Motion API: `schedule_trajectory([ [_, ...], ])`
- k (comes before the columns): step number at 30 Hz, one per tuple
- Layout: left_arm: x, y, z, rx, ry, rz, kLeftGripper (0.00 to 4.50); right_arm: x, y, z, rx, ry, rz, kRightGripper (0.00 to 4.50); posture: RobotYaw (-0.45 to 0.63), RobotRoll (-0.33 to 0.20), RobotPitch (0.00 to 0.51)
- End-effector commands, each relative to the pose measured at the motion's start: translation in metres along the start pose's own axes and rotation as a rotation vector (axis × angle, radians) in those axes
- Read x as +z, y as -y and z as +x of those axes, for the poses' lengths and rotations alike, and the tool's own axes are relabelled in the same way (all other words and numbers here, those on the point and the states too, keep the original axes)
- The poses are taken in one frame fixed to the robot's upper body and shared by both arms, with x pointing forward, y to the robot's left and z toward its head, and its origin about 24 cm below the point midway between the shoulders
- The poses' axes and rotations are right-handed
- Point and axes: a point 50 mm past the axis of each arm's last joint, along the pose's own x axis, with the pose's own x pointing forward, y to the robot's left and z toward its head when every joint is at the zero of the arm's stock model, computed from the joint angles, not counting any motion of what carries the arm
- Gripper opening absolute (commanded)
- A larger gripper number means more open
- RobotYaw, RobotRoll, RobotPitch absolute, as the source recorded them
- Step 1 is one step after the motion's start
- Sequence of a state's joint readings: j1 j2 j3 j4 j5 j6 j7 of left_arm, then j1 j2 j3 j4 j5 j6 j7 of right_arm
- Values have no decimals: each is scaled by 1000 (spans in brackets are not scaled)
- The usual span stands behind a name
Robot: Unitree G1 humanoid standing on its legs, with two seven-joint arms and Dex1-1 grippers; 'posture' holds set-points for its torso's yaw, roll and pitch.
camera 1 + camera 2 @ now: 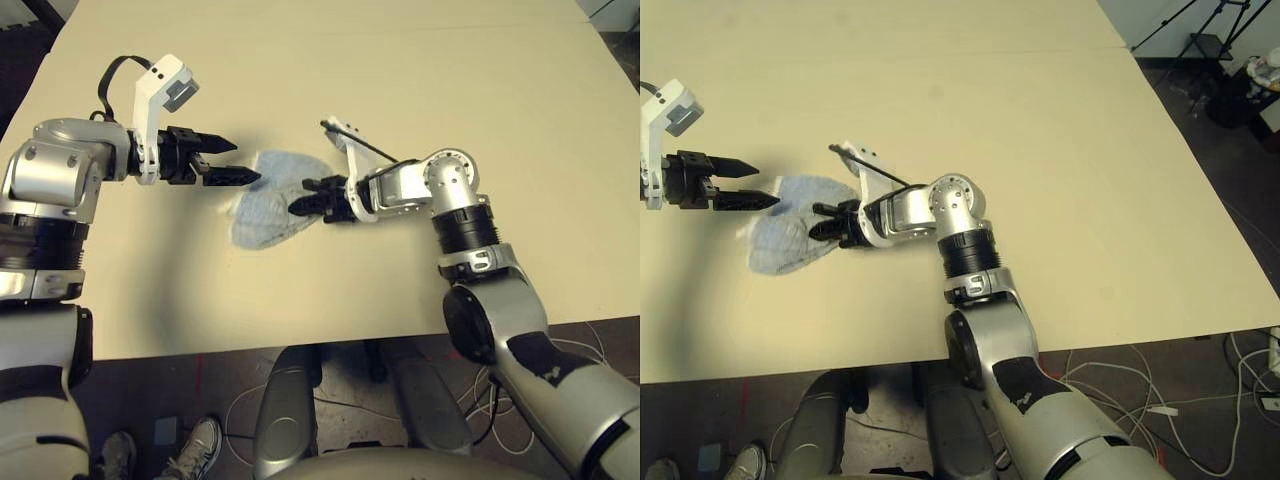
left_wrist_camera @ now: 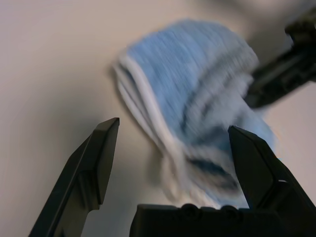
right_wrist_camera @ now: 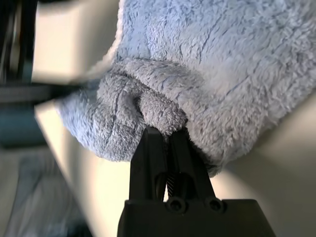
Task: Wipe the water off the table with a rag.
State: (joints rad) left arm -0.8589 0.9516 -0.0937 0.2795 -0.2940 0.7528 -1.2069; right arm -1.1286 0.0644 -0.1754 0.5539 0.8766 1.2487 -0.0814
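Right wrist view, rag (image 3: pixel 217 74) pinched by right gripper (image 3: pixel 167 136)

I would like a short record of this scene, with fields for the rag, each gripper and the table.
rag: light blue terry cloth, bunched, lying on the table
right gripper: shut on a fold of the rag
left gripper: open, at the rag's far-left edge, holding nothing
table: pale beige top; no water visible around the rag

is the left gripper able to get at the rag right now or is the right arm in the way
Probably yes. The left gripper is open right at the rag's near edge, with nothing between them. The right gripper is shut on the rag's opposite side.
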Motion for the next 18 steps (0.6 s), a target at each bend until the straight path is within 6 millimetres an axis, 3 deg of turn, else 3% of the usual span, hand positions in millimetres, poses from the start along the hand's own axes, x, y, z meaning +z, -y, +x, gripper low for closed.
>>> schedule_trajectory([
  [1,-4,1,2,-4,-10,-6,4500,17,15,-2,-124,145,22,24,-17,0,345],
  [6,-3,-1,2,10,0,-5,4500,16,13,-2,-104,118,9,24,-19,0,343],
  [12,-2,-3,2,18,0,-4,4500,-43,-24,-7,303,-407,-22,24,-18,0,336],
  [15,-1,-4,-1,19,-3,0,4500,-62,-22,-14,375,-515,-60,24,-20,0,333],
  [18,1,-6,-3,20,-8,7,4500,-68,-20,-20,399,-565,-64,24,-22,0,331],
])
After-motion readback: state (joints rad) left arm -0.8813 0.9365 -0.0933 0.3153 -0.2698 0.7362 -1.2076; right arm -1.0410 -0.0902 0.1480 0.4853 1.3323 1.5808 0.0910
